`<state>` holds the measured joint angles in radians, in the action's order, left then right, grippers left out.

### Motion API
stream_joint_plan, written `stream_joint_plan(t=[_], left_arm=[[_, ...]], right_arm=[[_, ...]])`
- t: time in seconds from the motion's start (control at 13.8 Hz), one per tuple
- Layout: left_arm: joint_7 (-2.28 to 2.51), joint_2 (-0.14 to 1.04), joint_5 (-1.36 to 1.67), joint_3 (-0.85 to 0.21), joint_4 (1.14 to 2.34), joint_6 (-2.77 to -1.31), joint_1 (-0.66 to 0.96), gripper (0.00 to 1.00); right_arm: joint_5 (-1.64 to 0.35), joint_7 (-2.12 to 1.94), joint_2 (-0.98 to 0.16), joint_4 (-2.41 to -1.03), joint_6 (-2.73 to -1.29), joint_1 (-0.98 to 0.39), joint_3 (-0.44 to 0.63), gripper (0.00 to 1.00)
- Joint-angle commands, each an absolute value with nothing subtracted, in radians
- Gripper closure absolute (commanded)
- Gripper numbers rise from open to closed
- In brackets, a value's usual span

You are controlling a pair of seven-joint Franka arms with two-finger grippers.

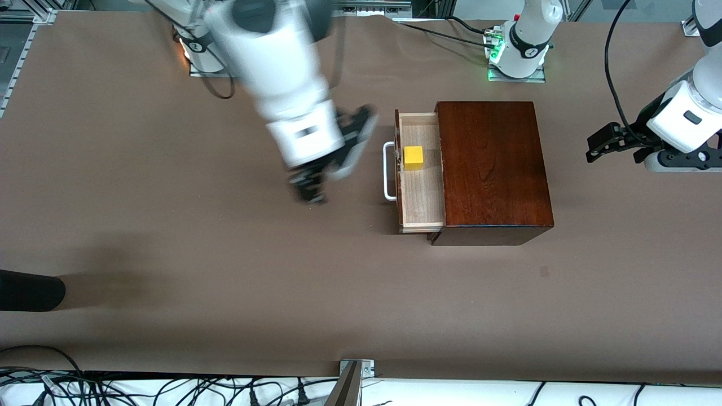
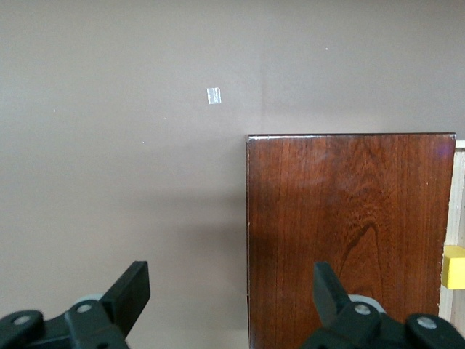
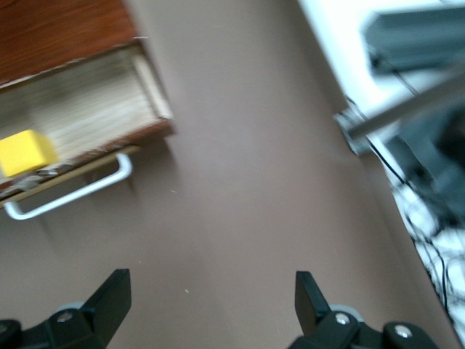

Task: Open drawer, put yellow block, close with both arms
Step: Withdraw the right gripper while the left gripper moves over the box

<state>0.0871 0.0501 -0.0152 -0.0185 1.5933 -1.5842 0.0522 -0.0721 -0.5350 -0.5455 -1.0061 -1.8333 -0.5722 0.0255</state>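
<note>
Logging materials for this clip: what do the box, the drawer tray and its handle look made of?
The box: dark reddish wood, glossy, with visible grain. The drawer tray: pale unfinished-looking wood, possibly plywood. The handle: a smooth white bar, metal or plastic; the look leaves it open.

A brown table covering is spread wide; black cables are bunched along its near edge.

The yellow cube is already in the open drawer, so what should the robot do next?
Probably bring the open right gripper to the white handle and push the drawer shut: the yellow block sits inside, the drawer stands pulled out of the box, and the open left gripper waits.
</note>
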Motion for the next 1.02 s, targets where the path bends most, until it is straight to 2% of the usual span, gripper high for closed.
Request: stream_joint_plan(t=[0.0,0.15,0.29,0.73,0.94], left_arm=[[0.060,0.066,-0.023,-0.031,1.559,-1.523,0.081,0.00],[-0.013,0.066,-0.021,-0.040,1.559,-1.505,0.115,0.00],[-0.180,0.066,-0.020,-0.046,1.559,-1.493,0.144,0.00],[-0.461,0.130,0.110,-0.052,1.560,-1.486,0.227,0.00],[-0.485,0.161,0.187,-0.052,1.559,-1.485,0.329,0.00]], right_arm=[[-0.150,-0.538,-0.517,-1.032,-1.807,-0.389,-0.002,0.00],[-0.150,-0.531,-0.488,-1.035,-1.694,-0.304,-0.002,0.00],[-0.143,-0.528,-0.425,-1.074,-1.649,-0.269,0.006,0.00],[-0.112,-0.356,-0.137,-1.417,-1.655,-0.196,0.020,0.00],[-0.072,-0.219,-0.054,-1.520,-1.649,-0.195,0.031,0.00]])
